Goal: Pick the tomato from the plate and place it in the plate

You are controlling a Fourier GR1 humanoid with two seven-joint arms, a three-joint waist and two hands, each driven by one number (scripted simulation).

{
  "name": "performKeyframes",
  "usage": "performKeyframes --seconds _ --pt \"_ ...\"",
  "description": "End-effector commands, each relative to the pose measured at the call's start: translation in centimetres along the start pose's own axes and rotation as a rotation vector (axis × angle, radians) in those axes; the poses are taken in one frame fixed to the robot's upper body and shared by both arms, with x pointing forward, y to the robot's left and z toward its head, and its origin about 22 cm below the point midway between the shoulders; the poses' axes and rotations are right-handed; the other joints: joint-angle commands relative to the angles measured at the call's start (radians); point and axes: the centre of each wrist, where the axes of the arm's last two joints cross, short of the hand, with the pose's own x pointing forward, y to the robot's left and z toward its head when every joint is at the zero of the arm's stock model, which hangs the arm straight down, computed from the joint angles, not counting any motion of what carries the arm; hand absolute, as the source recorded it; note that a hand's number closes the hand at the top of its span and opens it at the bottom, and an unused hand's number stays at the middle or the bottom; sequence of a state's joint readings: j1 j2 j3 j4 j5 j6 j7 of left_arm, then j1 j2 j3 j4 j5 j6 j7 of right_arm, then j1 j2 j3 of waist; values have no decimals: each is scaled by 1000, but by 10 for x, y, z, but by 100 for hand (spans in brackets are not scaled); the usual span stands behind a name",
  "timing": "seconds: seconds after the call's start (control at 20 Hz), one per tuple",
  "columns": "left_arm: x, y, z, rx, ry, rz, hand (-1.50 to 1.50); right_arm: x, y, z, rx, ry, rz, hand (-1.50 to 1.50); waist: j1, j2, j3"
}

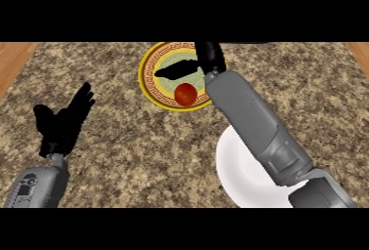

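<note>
My own right forearm [263,132] lay across the white plate [234,171], blocking it; bare counter [144,156] lay open between my arms.

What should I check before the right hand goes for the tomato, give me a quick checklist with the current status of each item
1. Tomato lies on the yellow patterned plate: ok.
2. Right hand is over that plate, beyond the tomato: ok.
3. Right hand's fingers are round the tomato: not ok, the tomato shows apart from the hand.
4. Whether the right hand's fingers are open enough: cannot tell, it reads as a dark shape.
5. White plate is free to receive the tomato: cannot tell, the right forearm covers part of it.
6. Left hand rests open at the left, away from both plates: ok.
</note>
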State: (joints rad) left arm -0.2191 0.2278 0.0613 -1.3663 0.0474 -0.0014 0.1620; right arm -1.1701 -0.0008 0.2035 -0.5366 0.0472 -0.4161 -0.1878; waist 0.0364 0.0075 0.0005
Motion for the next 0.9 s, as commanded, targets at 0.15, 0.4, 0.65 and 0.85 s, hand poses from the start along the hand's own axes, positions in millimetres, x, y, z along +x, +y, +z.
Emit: performKeyframes --seconds 0.15,0.4,0.65,0.85 --pt "4 0 4 26 6 13 0 -16 -12 6 113 97 -242 -150 -26 -6 0" --pt "-5 10 15 3 8 -1 0 -45 -38 5 91 43 -226 -150 -12 0 0" --pt "-17 -1 20 3 6 3 0 -56 -65 5 91 38 -217 -150 -19 -2 -1" --pt "21 -7 11 27 -1 22 0 -82 -78 19 66 45 -176 -150 -14 -2 0"
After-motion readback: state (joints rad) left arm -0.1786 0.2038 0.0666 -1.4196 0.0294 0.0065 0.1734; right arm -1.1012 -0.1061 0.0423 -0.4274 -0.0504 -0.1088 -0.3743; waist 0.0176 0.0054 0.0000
